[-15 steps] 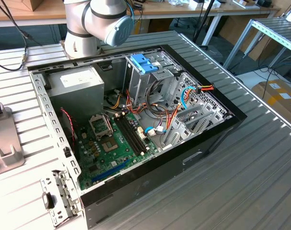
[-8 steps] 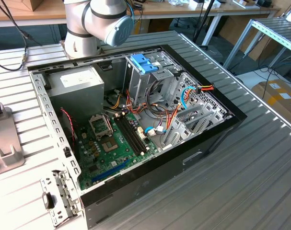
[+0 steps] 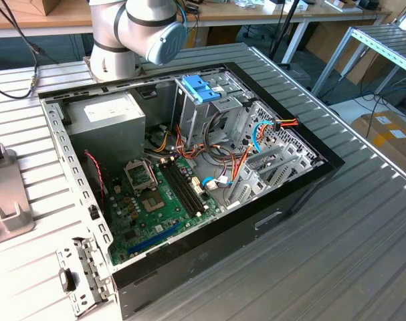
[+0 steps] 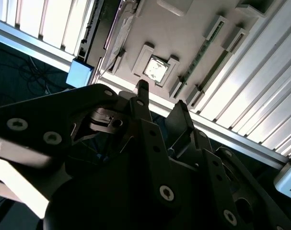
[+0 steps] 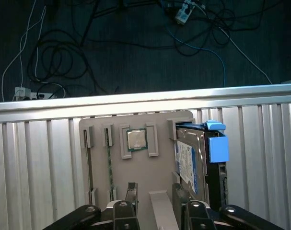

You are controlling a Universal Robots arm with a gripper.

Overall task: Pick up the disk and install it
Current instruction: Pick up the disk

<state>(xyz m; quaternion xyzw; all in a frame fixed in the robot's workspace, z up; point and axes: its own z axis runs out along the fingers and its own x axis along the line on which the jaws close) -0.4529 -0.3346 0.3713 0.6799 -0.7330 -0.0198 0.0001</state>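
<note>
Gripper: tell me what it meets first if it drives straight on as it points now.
Probably the grey holder plate, on bare surface between the processor chip and the disk standing on edge. One finger of the open gripper lines up near the disk; depth unclear.

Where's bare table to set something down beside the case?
The ridged table is bare on the exterior view's right of the computer case. Crowded: cables inside the case, and the grey holder on the exterior view's left.

The arm point(image 3: 132, 30) has silver-grey, rounded cylindrical joints, one closed by a light-blue cap point(image 3: 168, 41). Its gripper point(image 4: 162, 98) is matte black, built of flat linkage bars fastened with silver screws point(image 4: 166, 193).
</note>
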